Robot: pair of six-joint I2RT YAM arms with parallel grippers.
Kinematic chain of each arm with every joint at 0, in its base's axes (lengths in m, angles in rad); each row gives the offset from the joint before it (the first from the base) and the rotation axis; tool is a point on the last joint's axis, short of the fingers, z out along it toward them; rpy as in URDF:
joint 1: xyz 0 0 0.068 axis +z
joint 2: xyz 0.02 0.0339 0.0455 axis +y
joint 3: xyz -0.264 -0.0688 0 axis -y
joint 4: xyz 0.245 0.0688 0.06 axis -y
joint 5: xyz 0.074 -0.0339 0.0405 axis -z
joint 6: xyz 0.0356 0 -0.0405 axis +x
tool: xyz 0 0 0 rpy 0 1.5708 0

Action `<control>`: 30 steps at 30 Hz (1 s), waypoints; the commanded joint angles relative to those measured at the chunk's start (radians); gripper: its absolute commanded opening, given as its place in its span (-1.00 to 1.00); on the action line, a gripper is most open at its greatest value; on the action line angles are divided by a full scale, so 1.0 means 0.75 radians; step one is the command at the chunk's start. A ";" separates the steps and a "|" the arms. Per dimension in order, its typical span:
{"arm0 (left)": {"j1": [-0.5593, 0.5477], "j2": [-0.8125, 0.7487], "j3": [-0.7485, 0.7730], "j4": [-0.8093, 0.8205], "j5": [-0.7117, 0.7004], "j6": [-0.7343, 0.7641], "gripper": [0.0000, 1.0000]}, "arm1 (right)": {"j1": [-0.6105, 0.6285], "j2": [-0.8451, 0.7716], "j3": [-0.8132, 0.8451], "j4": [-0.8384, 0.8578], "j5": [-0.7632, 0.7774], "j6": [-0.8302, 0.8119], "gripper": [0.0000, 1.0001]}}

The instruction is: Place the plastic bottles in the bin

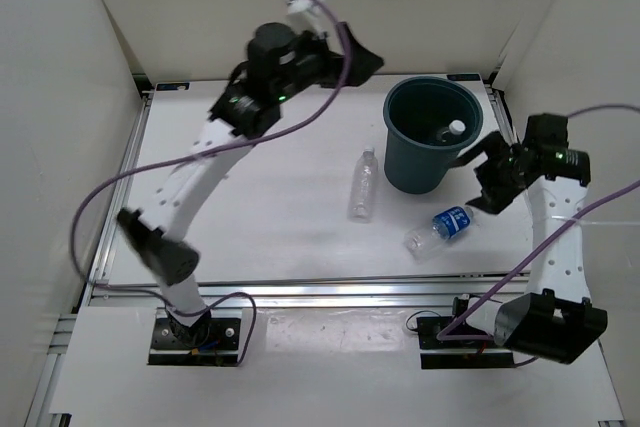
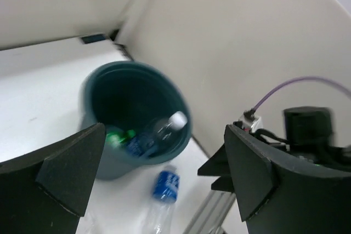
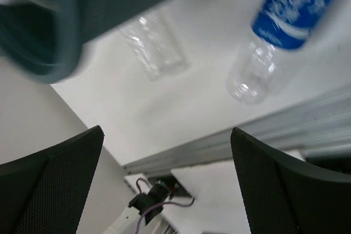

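Observation:
The dark teal bin (image 1: 412, 173) stands at the back right of the table. Inside it lie a green bottle (image 2: 116, 137) and a blue-labelled bottle (image 2: 151, 138) with a white cap. A plain clear bottle (image 1: 364, 183) lies on the table left of the bin. Another blue-labelled bottle (image 1: 441, 228) lies in front of the bin. My left gripper (image 1: 362, 55) hangs open and empty above the table, left of the bin's rim (image 2: 134, 65). My right gripper (image 1: 478, 177) is open and empty just right of the bin, above the blue-labelled bottle (image 3: 279, 26) on the table.
White walls close the table in on three sides. A metal rail (image 1: 350, 292) runs along the table's near edge. Purple cables (image 1: 110, 187) loop off both arms.

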 commanded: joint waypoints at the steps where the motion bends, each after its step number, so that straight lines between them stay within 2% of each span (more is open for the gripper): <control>1: 0.088 -0.268 -0.359 -0.172 -0.110 0.079 1.00 | -0.051 -0.096 -0.237 0.145 -0.148 0.145 1.00; 2: 0.100 -0.420 -0.464 -0.173 -0.138 0.079 1.00 | -0.051 -0.096 -0.270 0.145 -0.148 0.145 1.00; 3: 0.100 -0.499 -0.657 -0.173 -0.216 0.079 1.00 | -0.063 -0.096 -0.296 0.145 -0.148 0.145 1.00; 5: 0.100 -0.699 -0.826 -0.173 -0.286 0.066 1.00 | -0.063 -0.084 -0.358 0.157 -0.148 0.133 1.00; 9: 0.176 -0.892 -1.129 -0.224 -0.308 0.050 1.00 | -0.051 0.008 -0.483 0.237 -0.135 0.133 1.00; 13: 0.207 -0.925 -1.172 -0.305 -0.308 0.019 1.00 | -0.013 0.108 -0.540 0.345 -0.111 0.119 1.00; 19: 0.245 -0.831 -1.111 -0.528 -0.361 0.076 1.00 | 0.082 0.345 -0.528 0.374 0.075 0.107 1.00; 23: 0.245 -0.845 -1.123 -0.541 -0.388 0.077 1.00 | 0.117 0.496 -0.487 0.348 0.173 0.107 1.00; 27: 0.258 -0.845 -1.136 -0.555 -0.388 0.077 1.00 | 0.129 0.599 -0.487 0.335 0.186 0.107 1.00; 28: 0.270 -0.845 -1.136 -0.555 -0.388 0.077 1.00 | 0.129 0.615 -0.487 0.335 0.198 0.107 0.93; 30: 0.270 -0.831 -1.136 -0.555 -0.407 0.077 1.00 | 0.141 0.660 -0.499 0.352 0.198 0.072 0.57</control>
